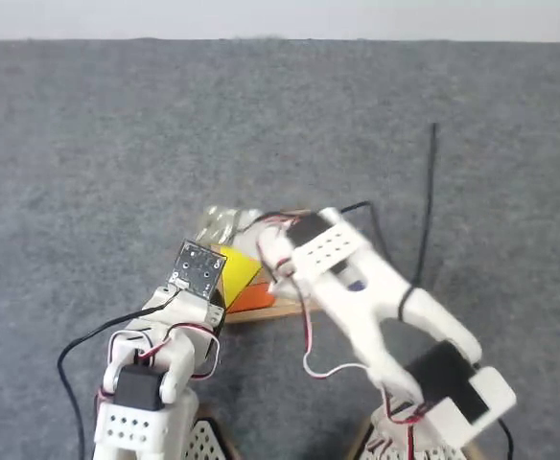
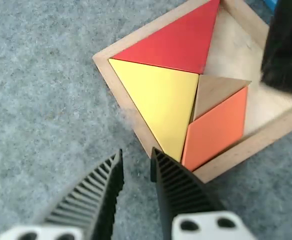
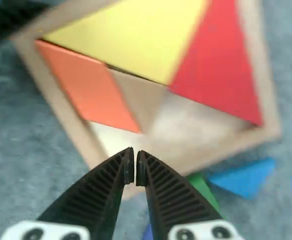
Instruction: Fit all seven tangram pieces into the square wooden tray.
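Grey carpet-like tabletop [image 1: 117, 144] in my high view, both arms [image 1: 376, 297] hiding most of the wooden tray [image 1: 261, 311]. My left wrist view shows a red triangle [image 2: 178, 40], yellow triangle [image 2: 163, 100] and orange parallelogram [image 2: 216, 125] flat inside it, with the left gripper [image 2: 136, 167] narrowly parted and empty beside the rim. On the right wrist view, the right gripper [image 3: 135, 167] is nearly closed on nothing over the rim, and a blurred blue piece [image 3: 243, 177] lies outside.

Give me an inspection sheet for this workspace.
Surface: grey carpet-like mat.
Job's things: tray holds red triangle, yellow triangle, orange parallelogram, plain wooden triangle; blue piece and green piece lie outside.
Clutter: none seen.
Tools: left tool slightly open beside tray's rim; right tool shut over tray's edge; both empty.
Cables: black cable across mat; red-white wire loops.
Surroundings: pale strip past mat's far edge.
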